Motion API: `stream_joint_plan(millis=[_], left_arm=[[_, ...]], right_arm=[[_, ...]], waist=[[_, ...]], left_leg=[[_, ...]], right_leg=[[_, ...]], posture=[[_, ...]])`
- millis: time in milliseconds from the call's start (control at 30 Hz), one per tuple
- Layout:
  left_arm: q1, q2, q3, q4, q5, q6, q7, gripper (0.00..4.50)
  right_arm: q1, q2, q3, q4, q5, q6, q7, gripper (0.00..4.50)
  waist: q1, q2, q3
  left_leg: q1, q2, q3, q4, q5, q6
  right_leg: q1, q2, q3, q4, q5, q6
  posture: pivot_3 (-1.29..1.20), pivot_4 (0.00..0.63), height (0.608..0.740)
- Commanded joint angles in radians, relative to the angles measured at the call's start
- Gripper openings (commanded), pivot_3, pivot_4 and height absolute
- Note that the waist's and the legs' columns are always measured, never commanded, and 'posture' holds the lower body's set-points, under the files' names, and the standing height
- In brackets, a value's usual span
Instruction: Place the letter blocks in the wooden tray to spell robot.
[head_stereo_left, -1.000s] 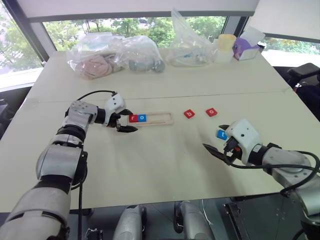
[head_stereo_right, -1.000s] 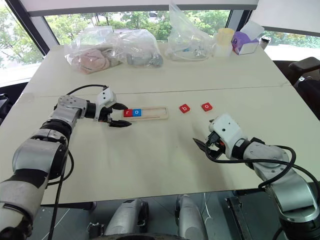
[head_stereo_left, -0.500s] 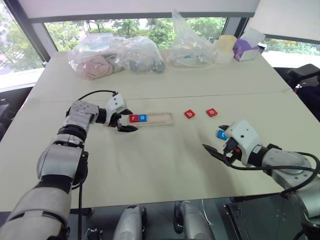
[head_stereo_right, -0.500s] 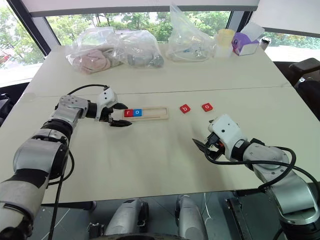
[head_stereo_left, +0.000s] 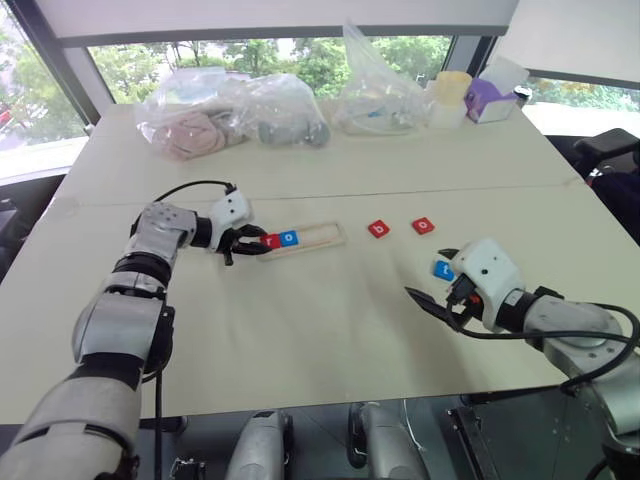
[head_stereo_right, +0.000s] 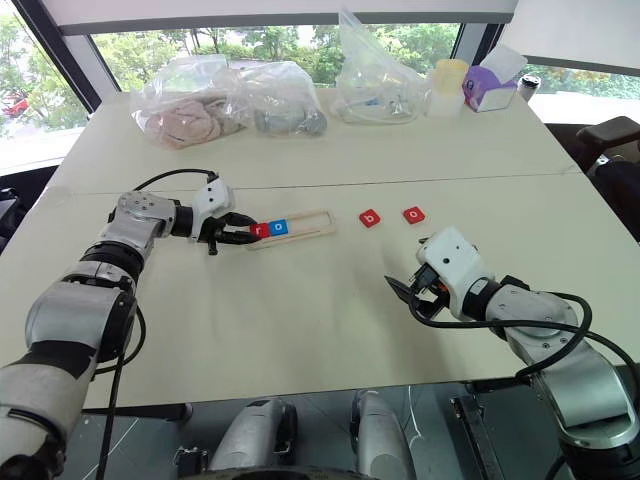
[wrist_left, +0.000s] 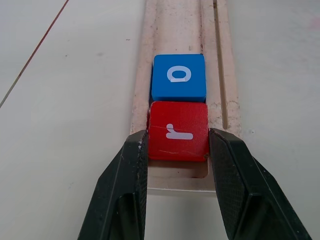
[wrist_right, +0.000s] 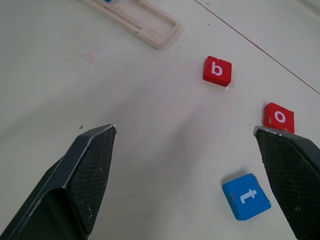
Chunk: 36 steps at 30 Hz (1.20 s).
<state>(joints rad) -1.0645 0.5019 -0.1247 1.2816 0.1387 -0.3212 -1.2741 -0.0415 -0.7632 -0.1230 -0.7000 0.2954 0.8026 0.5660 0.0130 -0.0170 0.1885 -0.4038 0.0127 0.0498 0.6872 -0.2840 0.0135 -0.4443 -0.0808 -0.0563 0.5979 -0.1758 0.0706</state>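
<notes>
Daylight from wide windows is falling on a pale desk (head_stereo_left: 330, 320). Left gripper (wrist_left: 177, 150) fingers are pinching the red "r" block (wrist_left: 178, 130) at the end of the wooden tray (head_stereo_left: 322, 236), beside the blue "o" block (wrist_left: 178, 76). Squeezing there risks skewing the pale, narrow tray. Right gripper (wrist_right: 187, 165) fingers are standing wide, holding nothing, near the loose "b" (wrist_right: 217, 70), "o" (wrist_right: 279, 117) and "t" (wrist_right: 246, 196) blocks.

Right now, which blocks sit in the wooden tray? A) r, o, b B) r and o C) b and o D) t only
B: the red r block and blue o block lie in the wooden tray; b, red o and t are loose on the table.
</notes>
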Motion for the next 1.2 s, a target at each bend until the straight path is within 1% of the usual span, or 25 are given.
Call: stream_joint_plan(millis=[33, 167, 300, 433, 633, 767, 1000, 1067, 1200], left_arm=[[0.06, 0.003, -0.026, -0.001, 0.021, -0.029, -0.093, 1.23], [0.101, 0.008, -0.017, -0.043, -0.011, -0.049, -0.157, 1.23], [0.167, 0.01, -0.002, -0.126, -0.059, -0.046, -0.218, 1.23], [0.309, 0.011, 0.004, -0.348, -0.134, 0.036, -0.241, 1.23], [0.471, 0.044, -0.014, -0.635, -0.196, 0.177, -0.233, 1.23], [0.584, 0.072, -0.03, -0.835, -0.218, 0.276, -0.207, 1.23], [0.648, 0.096, -0.028, -0.948, -0.199, 0.373, -0.083, 1.23], [0.668, 0.098, -0.034, -0.985, -0.193, 0.401, -0.049, 1.23], [0.711, 0.108, -0.056, -1.081, -0.197, 0.444, -0.016, 1.23]], right_arm=[[-0.027, 0.001, 0.011, -0.006, -0.011, -0.02, -0.009, 4.5], [-0.038, 0.007, 0.026, 0.006, -0.015, -0.029, -0.01, 4.5], [-0.045, 0.014, 0.041, 0.015, -0.015, -0.038, -0.012, 4.5], [-0.049, 0.024, 0.06, 0.024, -0.013, -0.05, -0.011, 4.5], [-0.074, 0.033, 0.092, 0.05, -0.019, -0.066, -0.008, 4.5], [-0.072, 0.036, 0.099, 0.057, -0.022, -0.077, -0.006, 4.5], [-0.065, 0.038, 0.102, 0.053, -0.02, -0.078, -0.004, 4.5], [-0.066, 0.035, 0.1, 0.06, -0.02, -0.082, 0.001, 4.5], [-0.069, 0.03, 0.1, 0.064, -0.022, -0.084, 0.008, 4.5]], waist=[[-0.001, 0.0, -0.001], [-0.001, 0.0, -0.004], [-0.001, 0.001, -0.005], [-0.002, 0.002, -0.006], [-0.002, 0.002, -0.007], [-0.001, 0.003, -0.008], [-0.001, 0.003, -0.01], [-0.001, 0.004, -0.01], [-0.001, 0.007, -0.013]], left_leg=[[0.0, 0.0, 0.0, 0.0, 0.0, 0.0], [0.001, 0.0, 0.0, 0.0, 0.0, 0.0], [0.001, 0.001, 0.0, 0.0, 0.0, 0.001], [0.002, 0.002, 0.0, 0.0, -0.001, 0.001], [0.004, 0.002, -0.001, 0.0, -0.001, 0.001], [0.005, 0.002, -0.001, -0.001, -0.001, 0.001], [0.01, 0.002, -0.001, -0.001, -0.001, 0.001], [0.012, 0.002, -0.001, -0.002, -0.001, 0.001], [0.013, 0.003, -0.001, -0.002, -0.001, 0.001]], right_leg=[[0.0, 0.0, 0.0, 0.0, 0.0, 0.0], [0.0, 0.0, 0.0, 0.0, 0.0, 0.0], [0.0, 0.0, 0.0, 0.0, 0.0, 0.0], [0.001, 0.0, 0.001, 0.0, 0.0, 0.0], [0.002, 0.0, 0.002, 0.0, -0.002, -0.003], [0.003, 0.0, 0.003, 0.0, -0.002, -0.003], [0.007, 0.0, 0.003, 0.0, -0.003, -0.003], [0.009, 0.0, 0.003, 0.0, -0.005, 0.0], [0.009, -0.001, 0.002, 0.0, -0.005, 0.0]], posture=[[0.0, 0.15, 0.74], [0.0, 0.15, 0.74], [0.0, 0.15, 0.74], [0.0, 0.15, 0.74], [0.0, 0.15, 0.74], [0.0, 0.15, 0.74], [0.0, 0.15, 0.74], [0.0, 0.15, 0.74], [0.0, 0.15, 0.74]])
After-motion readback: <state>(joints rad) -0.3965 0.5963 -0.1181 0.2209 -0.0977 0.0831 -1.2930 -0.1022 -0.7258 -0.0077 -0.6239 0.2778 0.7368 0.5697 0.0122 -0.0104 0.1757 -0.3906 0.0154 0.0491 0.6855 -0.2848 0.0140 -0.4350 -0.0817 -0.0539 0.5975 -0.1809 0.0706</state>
